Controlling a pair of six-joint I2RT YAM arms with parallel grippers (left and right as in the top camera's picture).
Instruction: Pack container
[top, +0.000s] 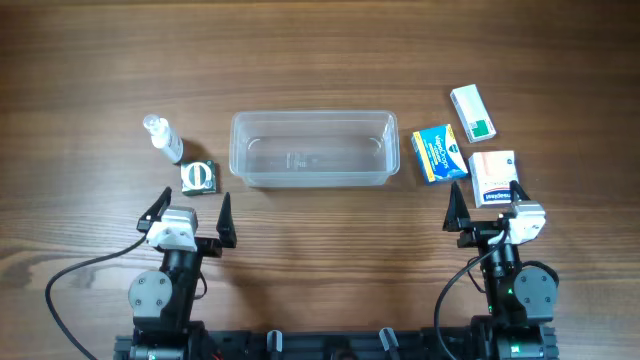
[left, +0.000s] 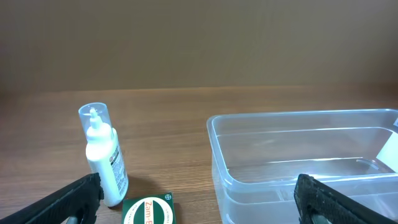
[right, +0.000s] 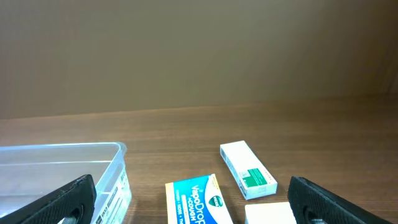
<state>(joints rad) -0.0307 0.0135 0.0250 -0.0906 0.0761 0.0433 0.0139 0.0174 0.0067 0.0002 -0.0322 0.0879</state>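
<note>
Nearest the robot, the left gripper (top: 192, 212) is hanging low over the table (top: 320, 60) with its jaws spread wide, gripping nothing. The right gripper (top: 486, 206) is doing the same on the other side, released and holding nothing. Just ahead of the left fingers, a small green box (top: 199, 177) is lying flat. A white bottle (top: 163, 138) with a clear cap is standing upright just beyond it, to its left. Just ahead of the right gripper, a white and orange box (top: 493, 176) is lying flat, just beside a blue box (top: 439, 154) on its left. The container (top: 240, 150) is sitting mid-table between the green box and the blue box, its long side facing the robot. Farthest out on the right, a white and green box (top: 473, 112) is lying near the blue one.
</note>
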